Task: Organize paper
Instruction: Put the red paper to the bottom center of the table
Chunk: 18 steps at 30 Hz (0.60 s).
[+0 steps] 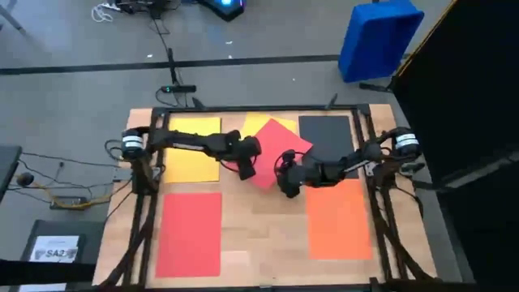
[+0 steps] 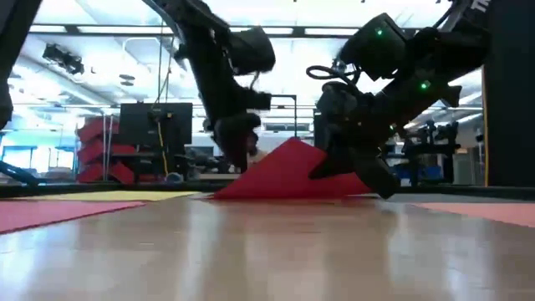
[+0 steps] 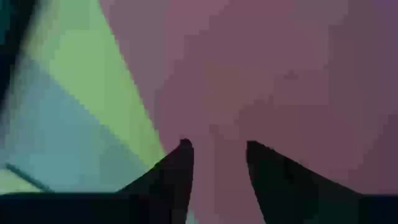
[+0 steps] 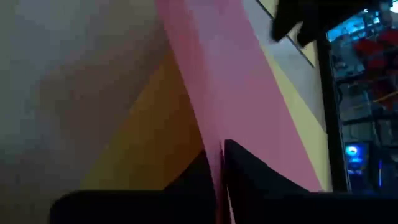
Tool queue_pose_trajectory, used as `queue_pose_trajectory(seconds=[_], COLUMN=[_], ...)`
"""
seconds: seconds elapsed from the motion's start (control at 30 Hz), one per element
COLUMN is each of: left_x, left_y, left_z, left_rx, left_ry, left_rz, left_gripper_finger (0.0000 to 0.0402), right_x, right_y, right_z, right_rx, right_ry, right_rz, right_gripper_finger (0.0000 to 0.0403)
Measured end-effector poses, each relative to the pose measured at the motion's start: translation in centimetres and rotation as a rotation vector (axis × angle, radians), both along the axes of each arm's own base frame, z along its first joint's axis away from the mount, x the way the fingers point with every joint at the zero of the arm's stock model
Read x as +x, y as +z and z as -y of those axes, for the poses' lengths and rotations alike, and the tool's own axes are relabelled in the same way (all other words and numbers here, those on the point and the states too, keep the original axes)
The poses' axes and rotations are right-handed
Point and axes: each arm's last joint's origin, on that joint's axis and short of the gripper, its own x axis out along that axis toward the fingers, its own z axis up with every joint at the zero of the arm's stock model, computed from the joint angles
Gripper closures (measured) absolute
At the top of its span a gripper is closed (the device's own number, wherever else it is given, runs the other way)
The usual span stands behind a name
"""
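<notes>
Red sheet (image 1: 189, 234) and orange sheet (image 1: 339, 219) lie flat on the near worktop (image 1: 263, 235), while behind them mid-worktop the right gripper (image 1: 285, 186), fingers pinched shut on a tilted red sheet (image 1: 276, 150), lifts one edge, the left gripper (image 1: 247, 170) at its other edge with fingers part-open.

- High view: overhead, straight down, whole bench (image 1: 268, 243) and both arms.
- Low view: bench-top height, level across, room behind.
- Wrist views: very close, each pressed up against the raised red sheet (image 1: 274, 150).
- All four share that sheet mid-bench.
</notes>
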Motion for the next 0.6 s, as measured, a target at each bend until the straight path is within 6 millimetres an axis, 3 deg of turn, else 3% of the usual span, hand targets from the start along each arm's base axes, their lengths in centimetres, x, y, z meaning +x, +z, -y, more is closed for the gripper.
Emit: queue_pose_trajectory(seconds=[0.13,0.23,0.6], left_x=[-0.6,-1.0,-1.7], left_y=[2.5,3.1,1.5], left_z=[1.8,3.5,7.1], left_rx=[-0.007,-0.025,0.009], left_ry=[-0.084,-0.152,-0.238], left_rz=[0.072,0.094,0.061], left_gripper_finger=[0.0270,0.0267,0.0244], right_x=[0.0,0.0,0.1], right_y=[0.0,0.0,0.0], right_z=[0.4,0.6,0.7], right_rx=[0.004,0.011,0.018], right_ry=[-0.009,-0.008,-0.005], right_rz=[0.001,0.002,0.008], right_gripper_finger=[0.0403,0.0403,0.0403])
